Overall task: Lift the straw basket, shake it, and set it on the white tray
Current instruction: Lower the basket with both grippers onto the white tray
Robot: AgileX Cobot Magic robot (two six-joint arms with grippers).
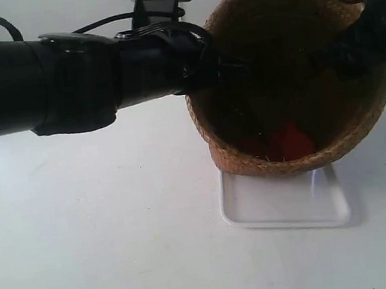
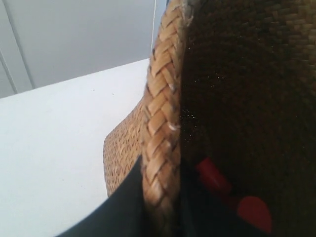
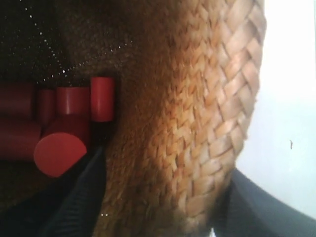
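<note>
my left pincer (image 2: 161, 197) is clamped over one rim of the straw basket (image 1: 280, 165), my right pincer (image 3: 168, 212) over the opposite rim. the basket hangs tilted above the white tray (image 1: 278, 208) on the desk (image 1: 105, 233), red cylinders (image 3: 64, 128) inside.

several red cylinders (image 3: 71, 101) lie bunched together, one showing its round end. a white tabletop (image 1: 84, 235) meets a pale wall (image 2: 84, 34) behind.

A plain matte white tabletop (image 1: 87, 256) spreads out under soft, even light, and behind its far edge rises a pale grey panelled wall (image 2: 74, 34) with vertical seams
</note>
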